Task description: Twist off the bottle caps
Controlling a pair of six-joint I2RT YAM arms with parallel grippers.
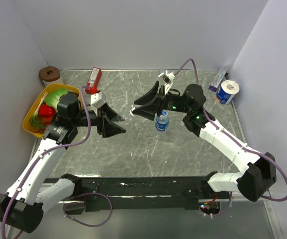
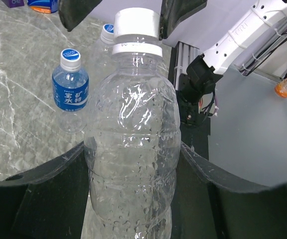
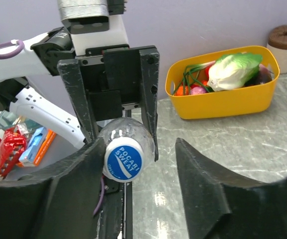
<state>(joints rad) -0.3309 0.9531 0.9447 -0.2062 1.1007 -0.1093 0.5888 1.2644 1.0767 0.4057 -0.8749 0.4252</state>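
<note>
Left fingers (image 2: pixel 39 194): closed on the body of the clear bottle (image 2: pixel 133 149), one finger on each side, below its mid-height. The bottle is held off the worktop (image 1: pixel 148 149) near the centre of the top view, between the two arms.

Right fingers (image 3: pixel 208 184): spread wide, straddling the cap (image 3: pixel 123 159) of the held bottle. In the right wrist view the cap lies against the finger at lower left; the other finger stands apart from it. Nothing is gripped. The cap sits on the bottle neck.

Second bottle (image 1: pixel 162 122): blue label, capped, upright on the worktop, just below the right fingers in the top view.

Third bottle (image 2: pixel 106 35): capped, behind the held bottle at upper centre of the left wrist view.

Yellow basket (image 1: pixel 28 114): left edge of the worktop. Toilet roll (image 1: pixel 228 92): upper right.
</note>
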